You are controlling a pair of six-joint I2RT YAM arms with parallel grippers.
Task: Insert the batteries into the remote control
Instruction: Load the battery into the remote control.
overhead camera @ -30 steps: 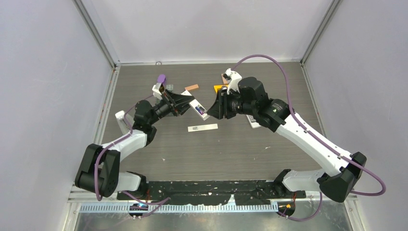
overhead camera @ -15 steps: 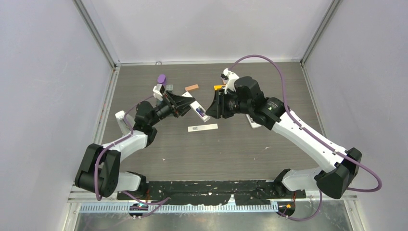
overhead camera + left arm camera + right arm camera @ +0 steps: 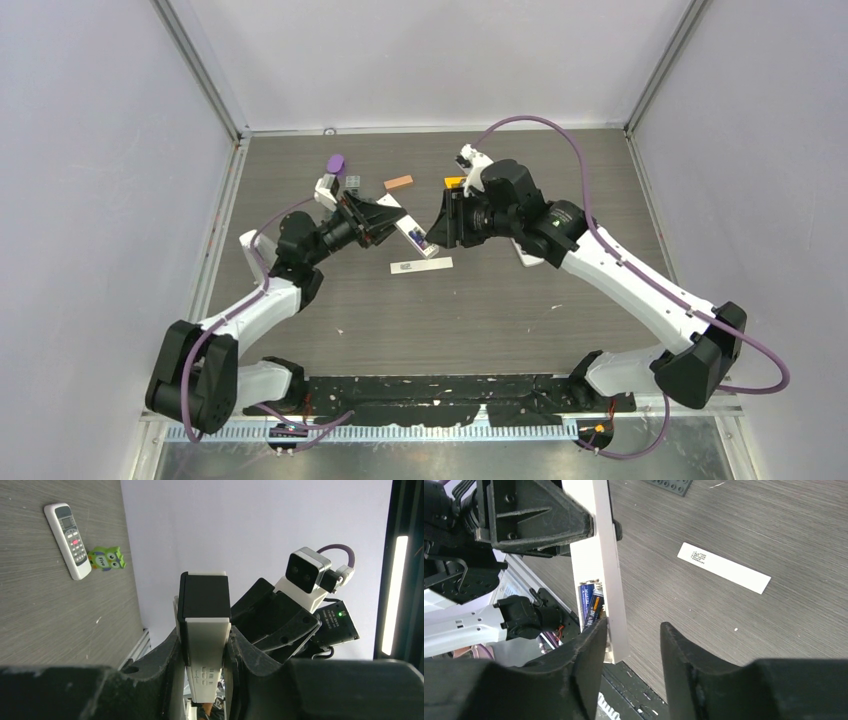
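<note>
My left gripper (image 3: pixel 205 636) is shut on a white remote control (image 3: pixel 204 630), holding it above the table (image 3: pixel 412 232). In the right wrist view the remote (image 3: pixel 600 555) shows its open compartment with two batteries (image 3: pixel 591 605), blue-dark with some orange, lying side by side. My right gripper (image 3: pixel 634 629) is open around the remote's free end. Its left finger lies against the remote by the batteries, and a gap shows to the right finger. From above, the right gripper (image 3: pixel 437 227) faces the left gripper (image 3: pixel 392 220).
A white cover strip (image 3: pixel 420 265) lies on the table below the grippers. A second remote (image 3: pixel 67 540) and a green owl toy (image 3: pixel 106 558) lie farther off. An orange block (image 3: pixel 399 182), a purple piece (image 3: pixel 336 163) and a dark flat plate (image 3: pixel 669 485) sit at the back.
My right arm has shifted slightly left, closer to the remote's end, and its jaws opened a touch. The left arm drew back a little with the remote still held.
</note>
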